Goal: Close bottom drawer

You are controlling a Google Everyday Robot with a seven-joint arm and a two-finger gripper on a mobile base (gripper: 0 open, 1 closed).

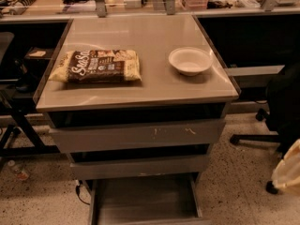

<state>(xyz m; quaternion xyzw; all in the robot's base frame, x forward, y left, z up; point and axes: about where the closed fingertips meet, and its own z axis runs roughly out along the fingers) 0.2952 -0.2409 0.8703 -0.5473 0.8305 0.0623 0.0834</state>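
Note:
The bottom drawer of the grey cabinet is pulled out towards me. Its shallow flat tray shows and holds nothing, and its front is cut off by the lower edge of the view. Above it sit the middle front and the top front with pale scratch marks. My gripper is a pale shape at the lower right edge. It is well to the right of the drawer, a little above the height of the cabinet top, and touches nothing.
A brown snack bag and a white bowl lie on the cabinet top. A black office chair stands to the right. Dark desk legs and a bottle are on the left floor.

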